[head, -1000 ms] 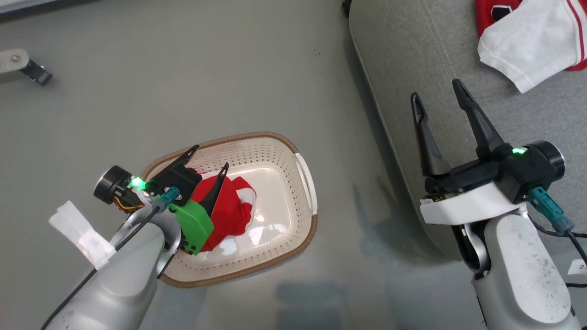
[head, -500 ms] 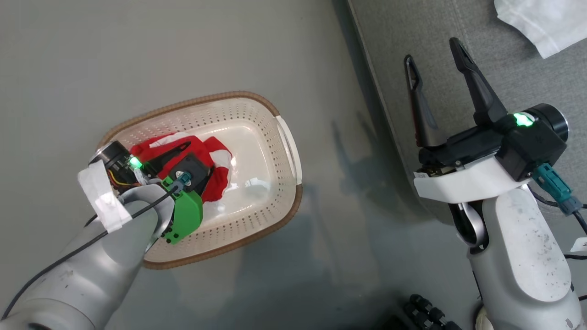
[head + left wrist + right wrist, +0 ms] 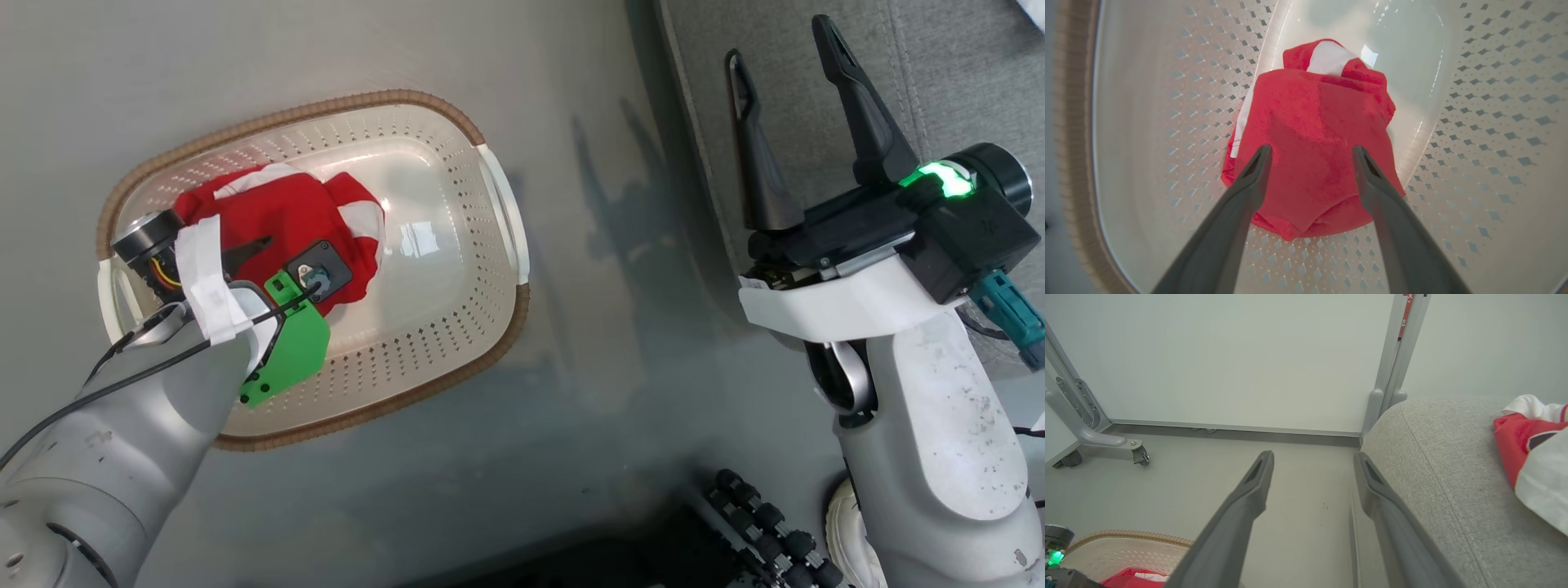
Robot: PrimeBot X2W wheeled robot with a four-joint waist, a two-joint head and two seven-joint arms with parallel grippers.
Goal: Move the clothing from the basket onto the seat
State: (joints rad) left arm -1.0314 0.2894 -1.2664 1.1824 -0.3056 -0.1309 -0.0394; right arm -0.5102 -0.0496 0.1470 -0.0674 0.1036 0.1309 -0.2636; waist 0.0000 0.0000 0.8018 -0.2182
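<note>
Left gripper (image 3: pixel 1311 150) spread over clothing (image 3: pixel 1310 114); basket (image 3: pixel 445 327) long axis runs left-right.

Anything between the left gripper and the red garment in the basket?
Nothing visible. The left gripper is open inside the basket, its fingers straddling the red garment directly below, with only the perforated walls around it. Whether the tips touch the cloth, I can't tell.
</note>
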